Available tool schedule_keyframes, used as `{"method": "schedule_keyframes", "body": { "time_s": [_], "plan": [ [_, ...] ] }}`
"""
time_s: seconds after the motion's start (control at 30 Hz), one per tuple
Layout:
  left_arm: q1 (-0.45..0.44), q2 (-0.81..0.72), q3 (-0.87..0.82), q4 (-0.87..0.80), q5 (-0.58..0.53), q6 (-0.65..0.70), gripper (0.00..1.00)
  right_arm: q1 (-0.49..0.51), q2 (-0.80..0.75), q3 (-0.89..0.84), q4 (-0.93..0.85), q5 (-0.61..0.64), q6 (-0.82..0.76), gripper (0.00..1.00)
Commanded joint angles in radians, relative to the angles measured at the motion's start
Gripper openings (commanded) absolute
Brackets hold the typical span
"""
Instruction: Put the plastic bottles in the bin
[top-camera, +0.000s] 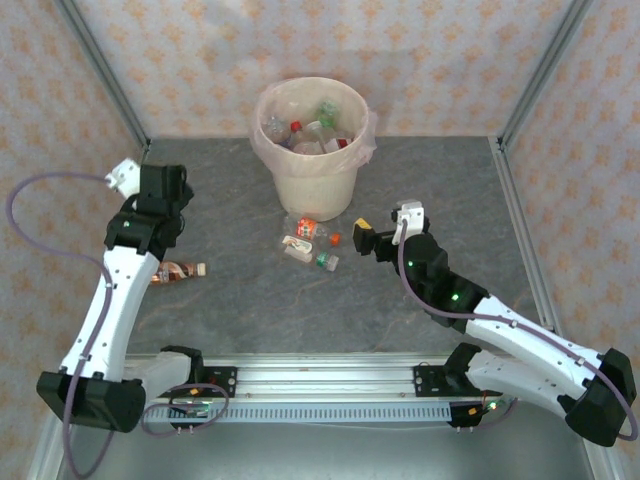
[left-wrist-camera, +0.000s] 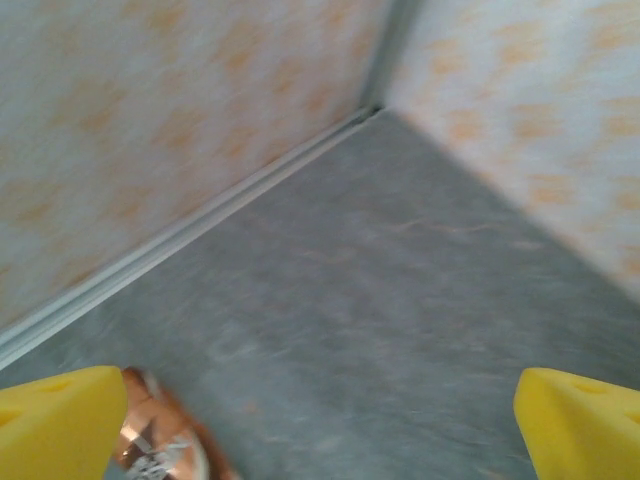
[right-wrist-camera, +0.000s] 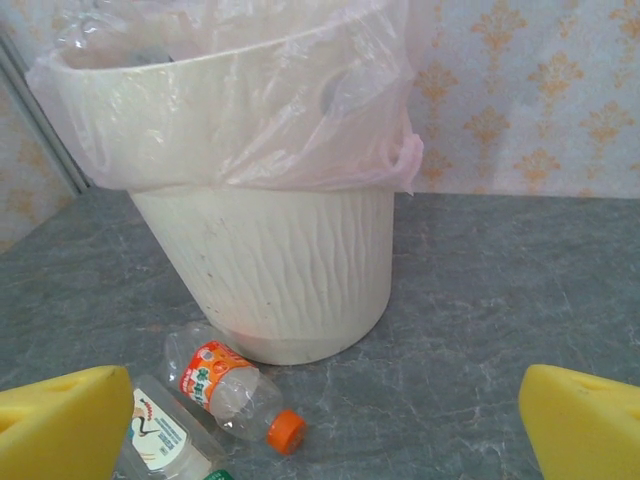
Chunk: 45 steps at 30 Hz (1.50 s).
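- Left gripper (left-wrist-camera: 320, 425): jaws wide apart, empty; brown-labelled clear plastic bottle (left-wrist-camera: 150, 445) beside it on grey marbled desk (left-wrist-camera: 400, 300).
- Right gripper (right-wrist-camera: 320, 425): wide apart, empty.
- Crumpled clear bottles (top-camera: 308, 240) lie at the foot of cream ribbed round bin (right-wrist-camera: 280, 260); thin pink film liner (right-wrist-camera: 300, 120), more bottles (top-camera: 310, 130) inside.

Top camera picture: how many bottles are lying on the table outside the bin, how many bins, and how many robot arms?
Round cream plastic bin lined with a pink bag: 1
Small plastic bottles lying outside it: 4
White jointed robot arms: 2
Total: 7

Overhead, right wrist: probably same bin (top-camera: 310, 140)
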Motion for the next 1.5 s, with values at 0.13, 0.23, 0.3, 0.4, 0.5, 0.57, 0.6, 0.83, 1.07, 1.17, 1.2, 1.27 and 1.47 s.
{"method": "schedule_keyframes", "body": {
  "time_s": [0.13, 0.23, 0.3, 0.4, 0.5, 0.57, 0.6, 0.83, 1.07, 1.17, 1.2, 1.27, 1.47],
  "plan": [
    [0.287, -0.017, -0.29, 0.003, 0.228, -0.259, 1.0, -0.005, 0.0, 0.006, 0.041, -0.035, -0.059, 0.99],
    [0.303, -0.003, -0.376, 0.034, 0.232, -0.352, 1.0, -0.005, 0.0, 0.006, 0.04, -0.045, -0.064, 0.99],
    [0.321, 0.019, -0.402, 0.049, 0.23, -0.388, 1.0, -0.005, -0.001, 0.01, 0.036, -0.053, -0.067, 0.99],
    [0.356, 0.072, -0.411, 0.05, 0.224, -0.431, 1.0, -0.005, -0.004, 0.016, 0.025, -0.068, -0.073, 0.99],
    [0.377, 0.11, -0.421, 0.098, 0.224, -0.454, 1.0, -0.005, -0.008, 0.026, 0.008, -0.082, -0.082, 0.99],
    [0.379, 0.135, -0.436, 0.151, 0.252, -0.479, 1.0, -0.007, -0.007, 0.035, -0.003, -0.086, -0.094, 0.99],
    [0.379, 0.147, -0.443, 0.179, 0.267, -0.492, 1.0, -0.005, -0.007, 0.041, -0.009, -0.088, -0.099, 0.99],
    [0.38, 0.24, -0.527, 0.313, 0.319, -0.604, 1.0, -0.006, 0.009, 0.089, -0.043, -0.102, -0.109, 0.99],
    [0.381, 0.313, -0.56, 0.445, 0.327, -0.515, 0.87, -0.006, 0.018, 0.11, -0.052, -0.102, -0.103, 0.99],
    [0.38, 0.339, -0.559, 0.482, 0.331, -0.457, 0.77, -0.005, 0.023, 0.116, -0.053, -0.102, -0.095, 0.99],
    [0.38, 0.345, -0.557, 0.489, 0.332, -0.436, 0.72, -0.005, 0.025, 0.118, -0.052, -0.102, -0.095, 0.99],
    [0.379, 0.348, -0.554, 0.495, 0.332, -0.401, 0.64, -0.005, 0.028, 0.123, -0.054, -0.103, -0.094, 0.99],
    [0.349, 0.245, -0.568, 0.552, 0.339, -0.267, 0.49, -0.005, 0.024, 0.128, -0.055, -0.094, -0.087, 0.99]
  ]
}}
